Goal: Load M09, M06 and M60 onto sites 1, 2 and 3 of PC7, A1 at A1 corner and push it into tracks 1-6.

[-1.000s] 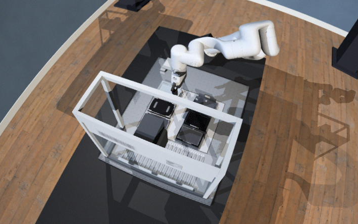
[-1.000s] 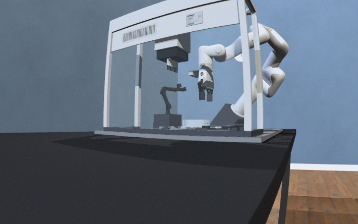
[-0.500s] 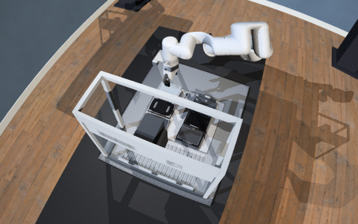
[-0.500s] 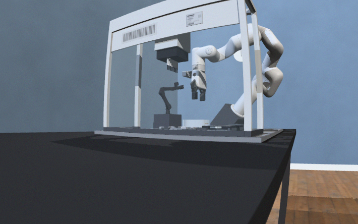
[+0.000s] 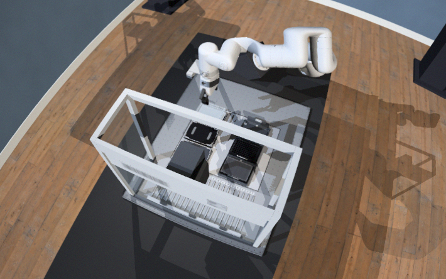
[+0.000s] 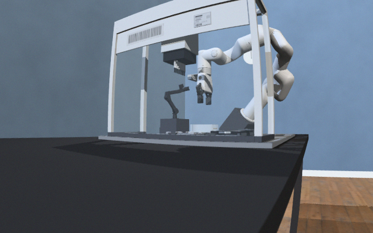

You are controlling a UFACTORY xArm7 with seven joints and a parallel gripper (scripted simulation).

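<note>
Starting at the bottom of the top view, the loading rails [image 5: 196,208] run under the white instrument frame [image 5: 214,121]. Just above them, centre frame, PC7 [image 5: 249,122] lies loose on the apron with two dark plates [image 5: 245,149] already on its lower sites. From this angle I can't swear which plate is which, or that they're seated flat. The site at the handle end looks bare to me, so I judge M09 is the one left to fetch. There it is, M09 [image 5: 212,111], a pale low block in the nest nearest the arm, up centre-left behind the frame's top beam. In the exterior view it shows as a white slab [image 6: 204,127] on the deck. The gripper [image 5: 203,99] hangs well above it, pointing straight down, fingers spread wide with nothing between them. From the side it [image 6: 204,99] clearly has a fair drop to go. I'd centre over the block first, square the fingers to its sides, then come straight down and close low on the walls. That way it lifts level and A1 keeps its heading.
</note>
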